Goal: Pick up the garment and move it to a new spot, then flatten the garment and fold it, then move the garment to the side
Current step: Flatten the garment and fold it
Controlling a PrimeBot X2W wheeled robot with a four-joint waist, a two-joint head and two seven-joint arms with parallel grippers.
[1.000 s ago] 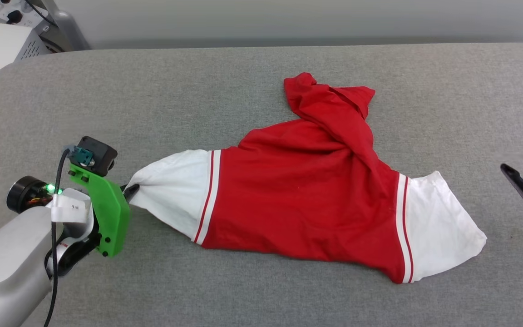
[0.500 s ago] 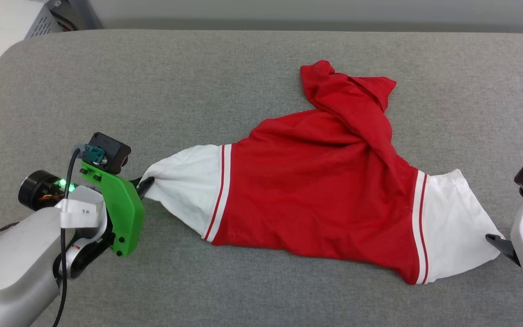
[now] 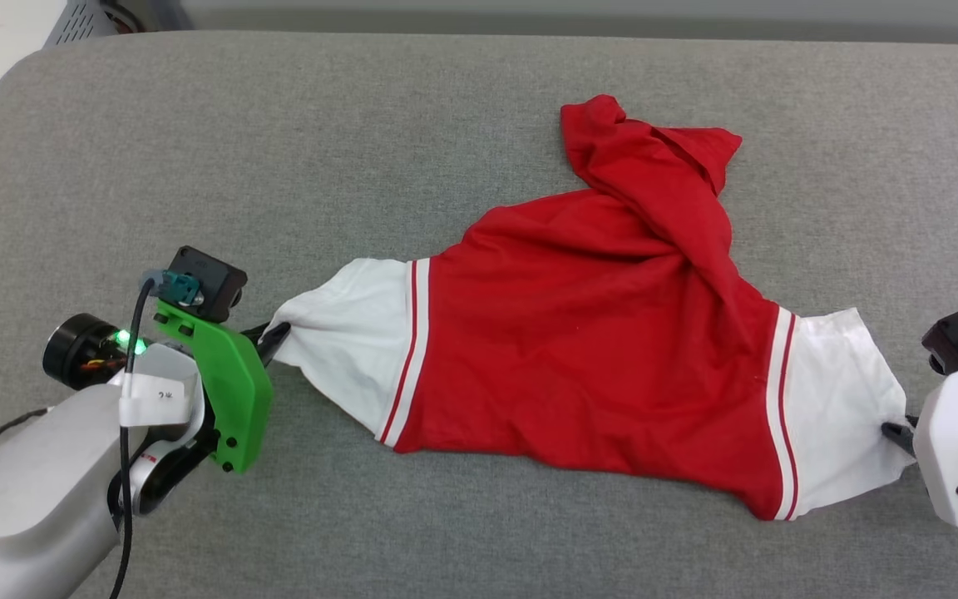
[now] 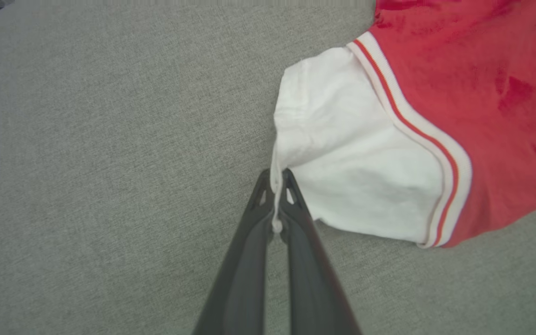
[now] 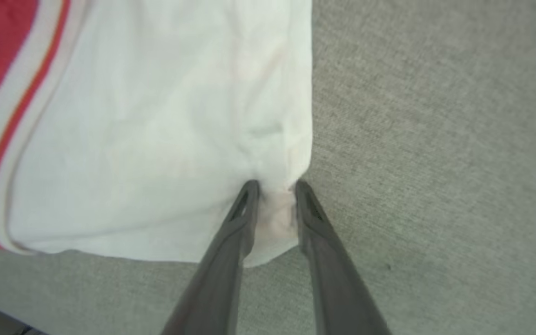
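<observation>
Head view: the red jersey [image 3: 579, 333] lies crumpled on the grey tabletop [image 3: 279, 125]. The left hand [image 4: 276, 179] stays clenched on one white sleeve's hem. The right hand [image 5: 275, 186], clear a second ago, now straddles the other sleeve's edge, fingers apart.

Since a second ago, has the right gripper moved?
Yes, leftward in the head view: the right gripper stood clear of the garment; now the edge of its white sleeve lies between the fingers.
</observation>
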